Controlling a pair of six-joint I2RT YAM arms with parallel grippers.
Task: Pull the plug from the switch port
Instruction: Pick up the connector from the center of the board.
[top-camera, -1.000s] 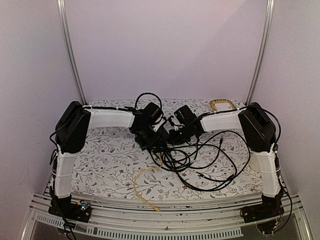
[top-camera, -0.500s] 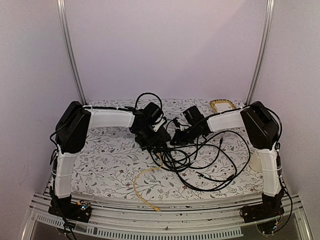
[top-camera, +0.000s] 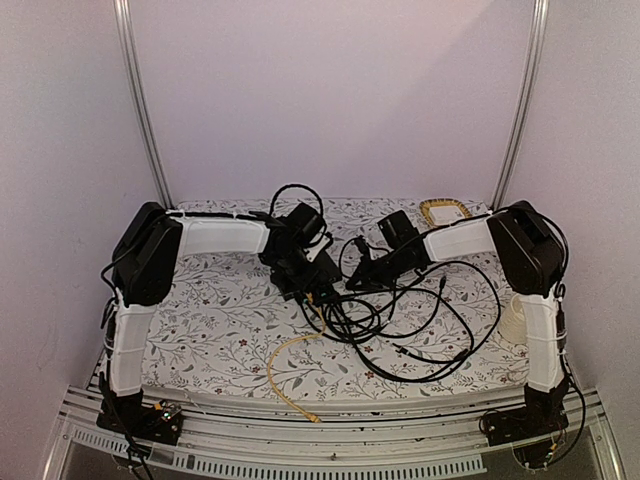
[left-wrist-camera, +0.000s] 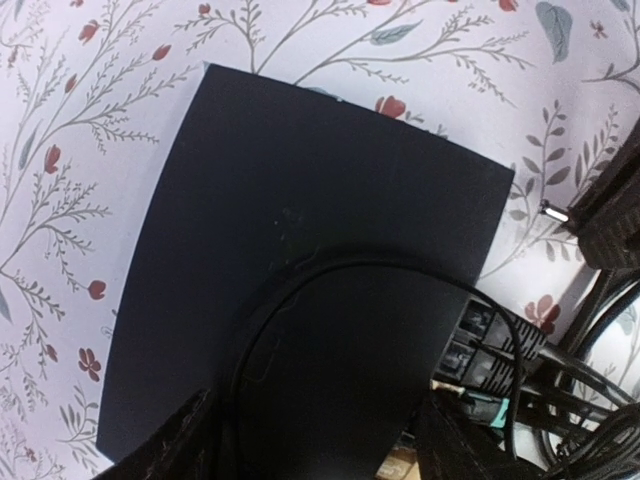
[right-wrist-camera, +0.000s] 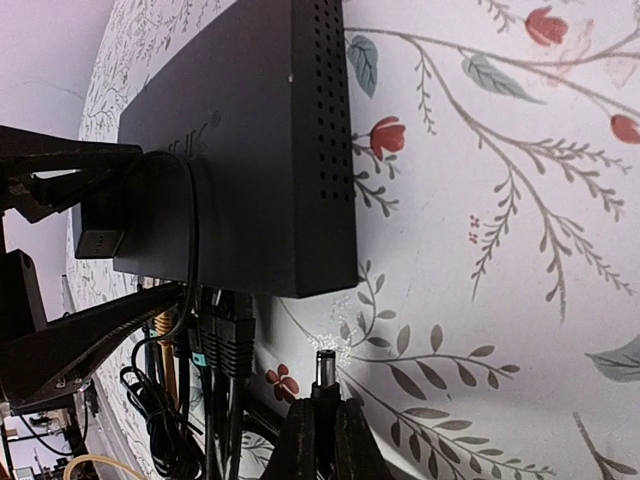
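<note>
Tablecloth (top-camera: 220, 310) with flower print fills the top view, and in its middle lies the switch (left-wrist-camera: 300, 230), a flat matt black box with vent holes on one side; it looks light and may slide, so its long edges are the place to steady it. Left gripper (left-wrist-camera: 320, 440) has its jaws apart on both sides of this box, but I cannot tell if they press it. Right gripper (right-wrist-camera: 325, 440), bottom centre of its own view, is closed on the plug (right-wrist-camera: 325, 372), small, stiff, metal-tipped, clear of the box beside its corner; its moulded body gives the best hold.
</note>
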